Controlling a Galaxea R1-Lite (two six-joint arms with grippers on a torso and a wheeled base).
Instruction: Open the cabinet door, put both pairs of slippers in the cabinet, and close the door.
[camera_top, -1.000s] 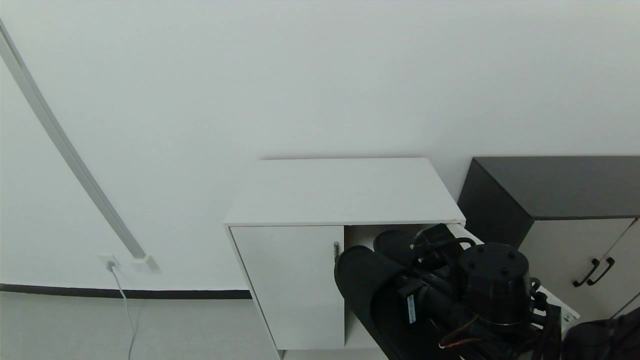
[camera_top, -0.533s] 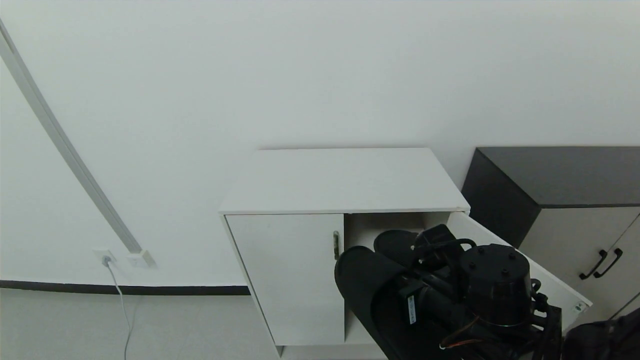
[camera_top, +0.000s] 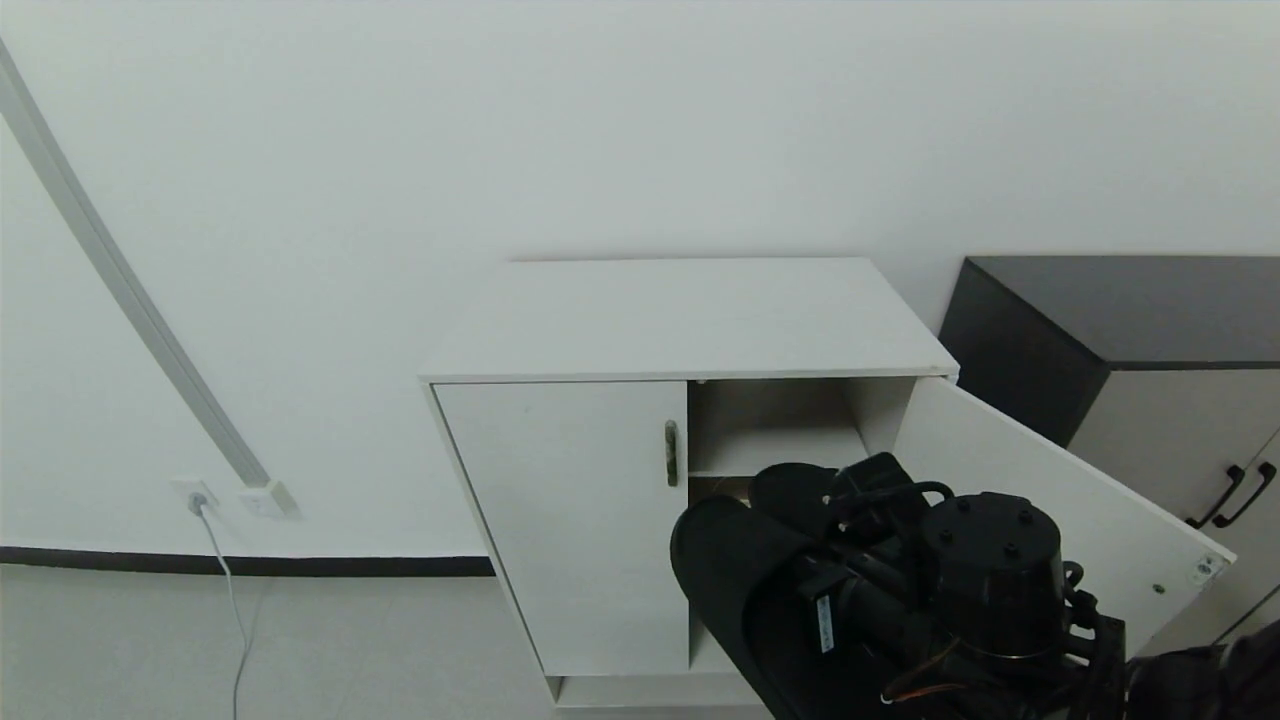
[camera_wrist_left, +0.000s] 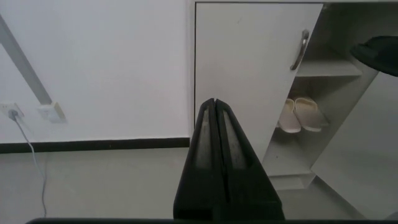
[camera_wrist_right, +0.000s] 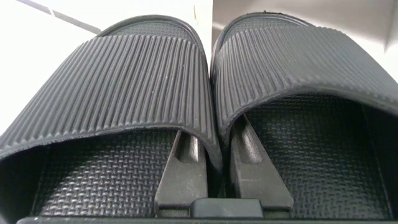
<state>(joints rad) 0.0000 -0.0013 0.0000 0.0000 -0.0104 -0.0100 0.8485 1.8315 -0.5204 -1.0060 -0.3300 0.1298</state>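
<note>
The right gripper (camera_wrist_right: 219, 177) is clamped on the pair of black ribbed rubber slippers (camera_wrist_right: 143, 81), its fingers pinching their inner edges together under the straps. The left gripper (camera_wrist_left: 215, 149) has its fingers pressed together, empty. Its wrist view shows a pair of pale beige slippers (camera_wrist_left: 301, 115) on a lower shelf of the white two-door wooden cabinet (camera_top: 680, 320); in the head view the black pair hides them, held before the opening beside the open right door (camera_top: 1040, 500). Since a second ago the head camera has shifted, showing more of the cabinet's inside.

1 slipper pair (camera_wrist_left: 301, 115) inside cabinet (camera_top: 690, 320); other pair (camera_top: 735, 570) before its opening; neighbouring cabinet (camera_top: 1120, 310) at right.
</note>
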